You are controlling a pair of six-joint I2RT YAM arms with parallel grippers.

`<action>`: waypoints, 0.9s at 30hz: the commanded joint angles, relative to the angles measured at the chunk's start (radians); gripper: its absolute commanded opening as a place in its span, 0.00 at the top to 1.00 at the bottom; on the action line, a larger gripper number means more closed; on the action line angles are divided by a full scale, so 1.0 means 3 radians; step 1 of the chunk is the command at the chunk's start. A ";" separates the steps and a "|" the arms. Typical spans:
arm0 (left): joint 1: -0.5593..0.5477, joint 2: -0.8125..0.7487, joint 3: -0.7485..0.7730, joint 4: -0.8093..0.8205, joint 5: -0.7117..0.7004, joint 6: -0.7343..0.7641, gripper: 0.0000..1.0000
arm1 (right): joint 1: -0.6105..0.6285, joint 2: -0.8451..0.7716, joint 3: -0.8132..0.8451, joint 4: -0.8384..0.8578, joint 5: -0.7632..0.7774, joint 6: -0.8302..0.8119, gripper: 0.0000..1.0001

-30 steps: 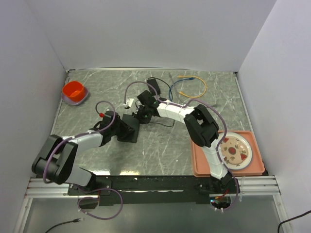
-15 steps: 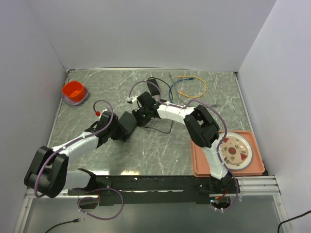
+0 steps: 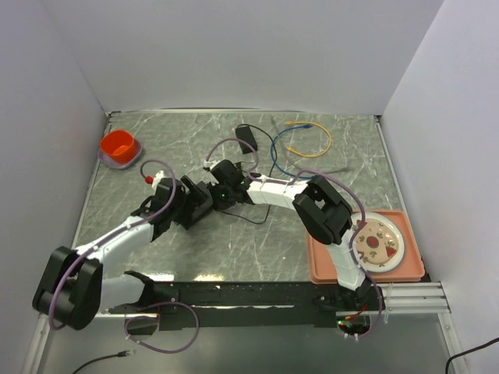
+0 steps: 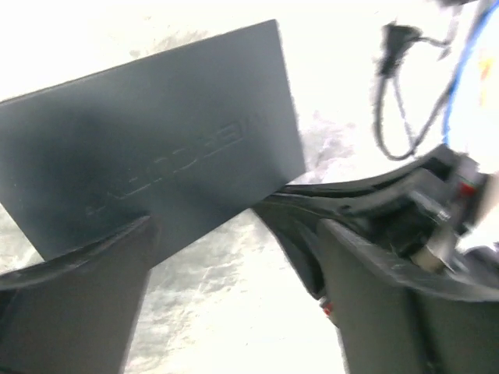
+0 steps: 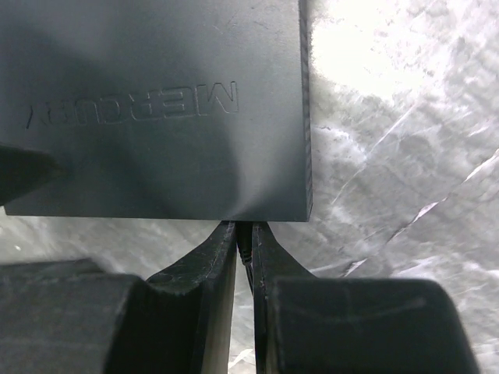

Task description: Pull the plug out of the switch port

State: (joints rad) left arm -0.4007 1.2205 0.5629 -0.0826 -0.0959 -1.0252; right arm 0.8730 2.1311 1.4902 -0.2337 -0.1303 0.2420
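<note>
The switch is a flat matte-black box (image 5: 156,109) with embossed lettering, lying on the marble table (image 3: 257,234). My right gripper (image 5: 243,231) is shut on a small black plug (image 5: 245,235) right at the box's near long edge. The port itself is hidden behind the fingertips, and I cannot tell whether the plug is still seated. From above, the right gripper (image 3: 216,195) meets the box (image 3: 200,202) from the right. My left gripper (image 4: 234,234) stands open at the box's (image 4: 156,148) other side, with the box's edge and the table showing between its fingers (image 4: 86,288).
A small black adapter brick (image 3: 247,138) with a thin black lead lies behind the arms, next to looped yellow and blue cables (image 3: 308,136). An orange cup in a purple bowl (image 3: 119,148) sits far left. A salmon tray (image 3: 327,269) holding a plate (image 3: 378,243) is near right.
The left gripper has opened and let go of the box, and its arm has drawn back to the left. The box and the right gripper have shifted leftward.
</note>
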 commanded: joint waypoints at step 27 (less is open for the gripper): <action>0.0200 0.0925 -0.0935 0.2948 0.0651 -0.1189 0.99 | 0.0189 -0.0037 -0.0677 -0.0234 0.0061 0.0487 1.00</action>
State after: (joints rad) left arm -0.3775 1.3800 0.3279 0.5488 0.0208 -1.2720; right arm 0.8864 2.0800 1.3609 -0.0898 -0.1005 0.3977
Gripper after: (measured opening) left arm 0.021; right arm 0.161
